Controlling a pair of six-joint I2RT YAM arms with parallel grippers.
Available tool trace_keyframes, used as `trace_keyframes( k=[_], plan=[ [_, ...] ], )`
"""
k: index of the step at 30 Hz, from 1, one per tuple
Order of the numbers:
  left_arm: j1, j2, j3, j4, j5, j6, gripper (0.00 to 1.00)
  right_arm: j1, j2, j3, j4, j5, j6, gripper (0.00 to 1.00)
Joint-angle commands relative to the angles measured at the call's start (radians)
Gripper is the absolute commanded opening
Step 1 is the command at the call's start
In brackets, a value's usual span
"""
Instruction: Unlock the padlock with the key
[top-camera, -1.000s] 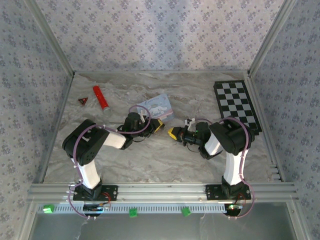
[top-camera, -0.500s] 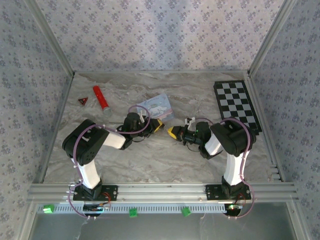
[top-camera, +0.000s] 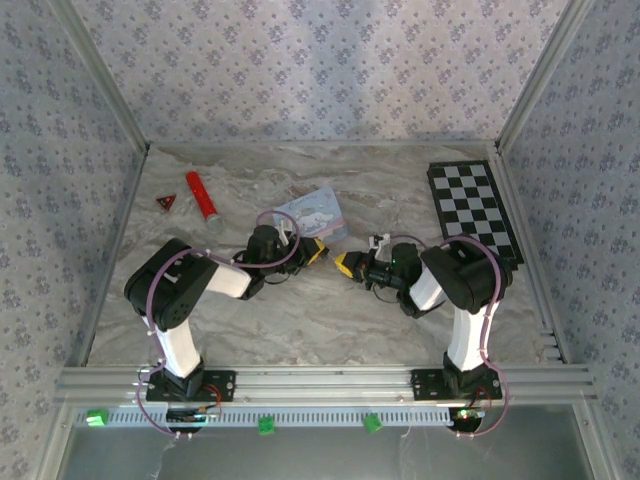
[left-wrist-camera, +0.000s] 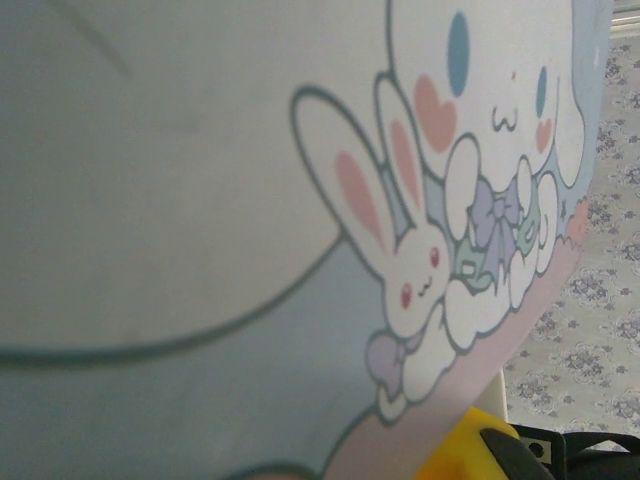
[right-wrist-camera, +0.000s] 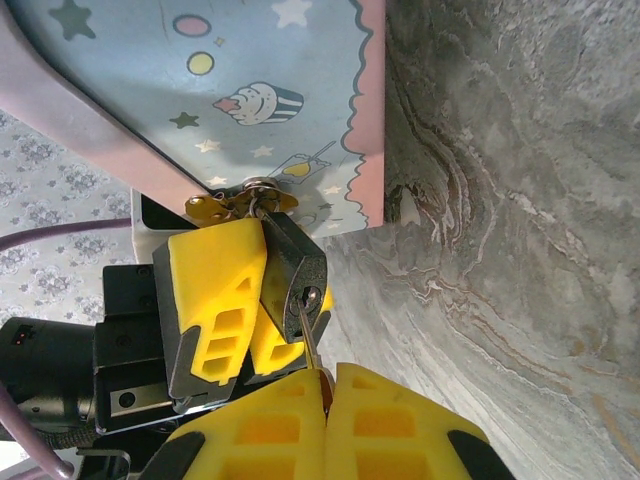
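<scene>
Nearest to me, my right gripper (right-wrist-camera: 322, 385) has its yellow fingers pressed together on the key (right-wrist-camera: 309, 340), a thin dark sliver sticking straight out from between the tips. Its long axis runs directly away from my right wrist, leaning only slightly off line with the fingers.

Just beyond, the key's tip meets the keyhole in the bottom face of the padlock (right-wrist-camera: 292, 262). That face is turned towards my right gripper, so the lock lies dead ahead of the key, not off to a side. I cannot tell how deep the tip sits.

My left gripper (top-camera: 316, 251) clamps the padlock's body from its flanks, holding it up off the desk (right-wrist-camera: 500, 200).

Farther on, the shackle passes through the brass hasp (right-wrist-camera: 240, 205) at the edge of the pale blue tin (right-wrist-camera: 250, 90).

I judge that the coming move belongs to my right arm: push along the key's own axis, then twist about it, while my left holds the lock square.
</scene>
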Motion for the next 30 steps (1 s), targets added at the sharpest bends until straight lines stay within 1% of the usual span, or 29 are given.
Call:
trace_keyframes(
  k=[1, 30],
  plan=[
    [0.005, 0.004, -0.001, 0.067, 0.03, -0.023, 0.09, 0.01, 0.009, 0.019, 0.021, -0.004, -0.011, 0.0],
    [0.002, -0.002, -0.005, 0.083, 0.038, -0.041, 0.09, 0.002, 0.018, 0.035, 0.019, -0.003, -0.017, 0.0]
  ],
)
